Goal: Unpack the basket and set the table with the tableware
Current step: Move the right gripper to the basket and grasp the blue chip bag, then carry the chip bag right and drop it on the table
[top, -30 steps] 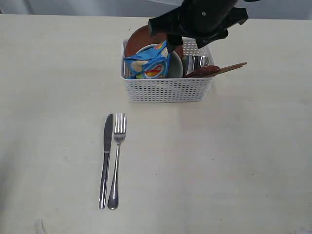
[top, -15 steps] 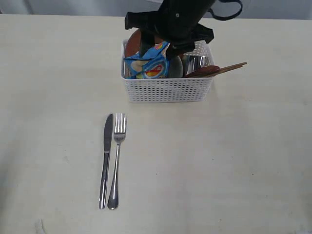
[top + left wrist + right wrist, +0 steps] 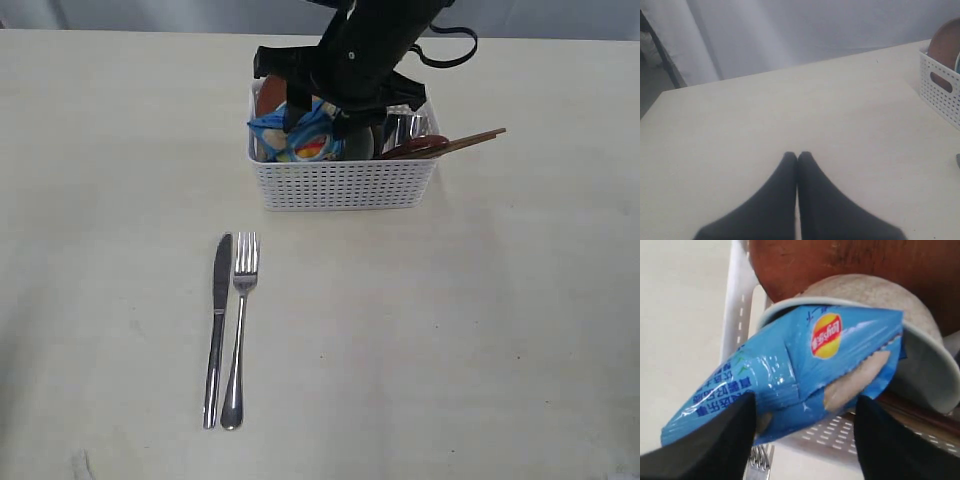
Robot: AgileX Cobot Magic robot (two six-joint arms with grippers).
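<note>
The white basket [image 3: 340, 185] stands at the far middle of the table [image 3: 450, 330]. It holds a blue snack bag [image 3: 305, 140], a pale bowl [image 3: 920, 370], a brown plate [image 3: 840, 265], a steel cup [image 3: 405, 127], a reddish wooden spoon [image 3: 415, 147] and chopsticks [image 3: 475, 140]. My right gripper [image 3: 805, 400] is down in the basket, open, with a finger on each side of the bag. A knife [image 3: 217, 325] and fork [image 3: 238, 330] lie side by side on the table in front of the basket. My left gripper [image 3: 797, 155] is shut and empty above bare table.
The spoon and chopsticks stick out over the basket's right rim. In the left wrist view the basket's end wall [image 3: 940, 95] with its handle cut-out and the plate's edge [image 3: 946, 47] show. A grey curtain [image 3: 815, 30] hangs beyond the table's far edge.
My right arm has swung left and dropped into the basket, bringing its open fingers around the snack bag, which has been pushed down a little. The knife and fork have not moved.
</note>
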